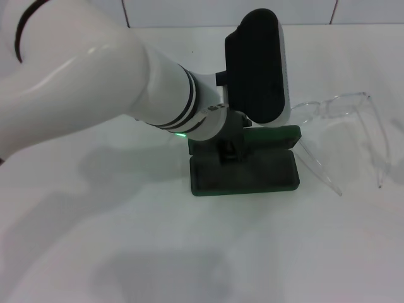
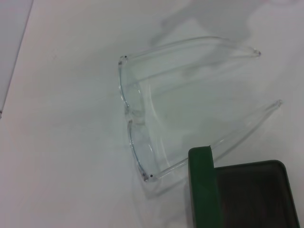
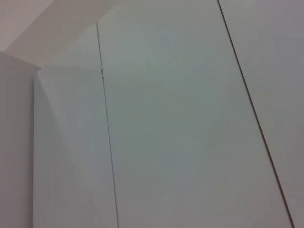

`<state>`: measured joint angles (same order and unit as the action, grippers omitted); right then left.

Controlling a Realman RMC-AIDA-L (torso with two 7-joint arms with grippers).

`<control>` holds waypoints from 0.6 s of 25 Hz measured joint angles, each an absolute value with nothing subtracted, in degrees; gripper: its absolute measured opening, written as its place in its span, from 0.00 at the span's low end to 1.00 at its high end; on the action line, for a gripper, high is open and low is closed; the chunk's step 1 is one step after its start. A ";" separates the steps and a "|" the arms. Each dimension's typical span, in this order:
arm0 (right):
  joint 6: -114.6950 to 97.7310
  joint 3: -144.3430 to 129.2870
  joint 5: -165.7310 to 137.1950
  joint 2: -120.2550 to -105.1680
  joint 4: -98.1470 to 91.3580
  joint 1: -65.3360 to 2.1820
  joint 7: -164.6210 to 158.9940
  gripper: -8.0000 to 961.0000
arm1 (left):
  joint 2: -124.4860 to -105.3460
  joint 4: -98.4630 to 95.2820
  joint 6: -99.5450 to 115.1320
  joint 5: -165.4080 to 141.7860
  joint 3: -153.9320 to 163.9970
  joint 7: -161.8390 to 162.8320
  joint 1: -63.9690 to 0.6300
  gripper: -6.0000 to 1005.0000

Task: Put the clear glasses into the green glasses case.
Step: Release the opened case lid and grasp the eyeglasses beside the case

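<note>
Left gripper (image 1: 230, 150) is ours and it's sitting low over the middle of the green glasses case (image 1: 252, 177), right at the center of the head frame, though honestly we can't tell if it's clamped or loose since the wrist housing covers most of it. Closest to us, the case lies open on the white table (image 1: 158, 252), its dark lined tray facing up and its lid standing at the far edge. Just past that, toward the right of the frame, the clear glasses (image 1: 344, 120) rest on the table with arms unfolded, one arm running right beside the case's corner. Our right arm isn't anywhere in the head frame; its wrist camera only gets white panels.
</note>
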<state>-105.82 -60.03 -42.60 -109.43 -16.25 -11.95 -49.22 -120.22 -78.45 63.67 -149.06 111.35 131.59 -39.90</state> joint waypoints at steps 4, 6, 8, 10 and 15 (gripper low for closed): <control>-105.94 -60.16 -42.69 -109.37 -16.25 -11.87 -49.37 0.87 | -120.23 -79.86 63.92 -149.01 110.99 132.32 -39.99 0.43; -106.36 -60.42 -42.74 -109.19 -16.25 -11.86 -49.60 0.87 | -120.17 -80.97 64.06 -148.97 110.91 132.69 -40.03 0.43; -106.63 -60.60 -42.97 -109.06 -16.25 -11.88 -49.66 0.86 | -120.12 -82.33 64.18 -148.89 110.82 132.95 -39.91 0.43; -106.42 -60.68 -44.00 -108.96 -16.41 -12.18 -50.19 0.86 | -120.12 -83.31 64.55 -148.55 110.47 133.14 -39.55 0.43; -103.02 -60.57 -50.78 -107.92 -19.01 -14.00 -56.06 0.86 | -120.11 -87.90 66.53 -142.97 107.49 133.20 -37.53 0.43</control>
<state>-103.02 -60.57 -50.78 -107.92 -19.01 -14.00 -56.06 -120.11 -87.90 66.53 -142.97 107.49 133.20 -37.53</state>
